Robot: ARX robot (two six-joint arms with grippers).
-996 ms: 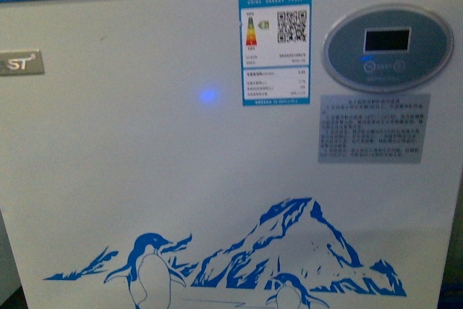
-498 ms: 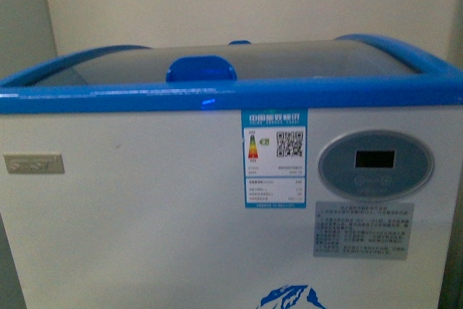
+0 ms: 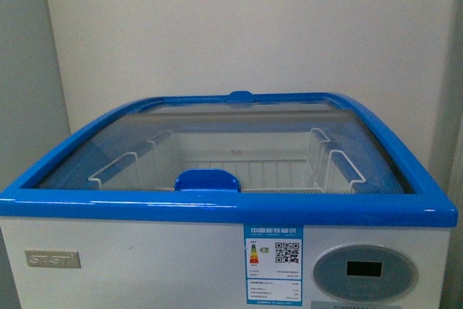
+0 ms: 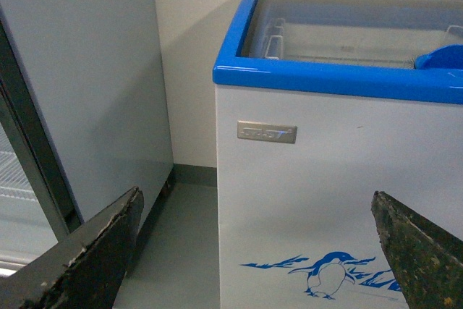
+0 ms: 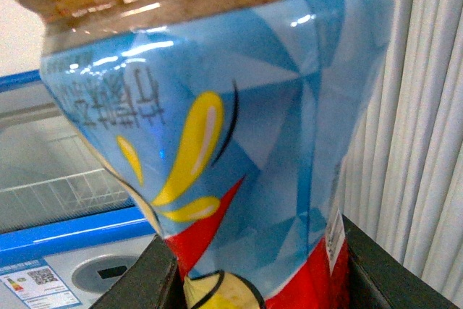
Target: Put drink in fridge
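The fridge (image 3: 145, 265) is a white chest with a blue rim straight ahead. Its curved glass top (image 3: 239, 132) lies over a white wire basket (image 3: 217, 171), and a blue handle (image 3: 207, 180) sits at the near rim. No arm shows in the front view. My left gripper (image 4: 255, 197) is open in front of the fridge's front wall (image 4: 333, 200), near its left corner, with nothing between the dark fingers (image 4: 94, 251). The drink (image 5: 224, 128), amber liquid above a blue, yellow and red label, fills the right wrist view. My right gripper (image 5: 260, 280) is shut on its lower body, beside the fridge rim (image 5: 65, 233).
A tall grey cabinet (image 4: 79, 85) with a glass door stands left of the fridge, with a strip of grey floor (image 4: 181, 251) between them. A pale wall (image 3: 239, 27) rises behind. White ribbed panelling (image 5: 427, 106) is at the drink's far side. A control panel (image 3: 365, 271) is on the fridge front.
The front view has risen from the penguin picture on the fridge's front to its top. The glass top, handle and wire basket have come into sight.
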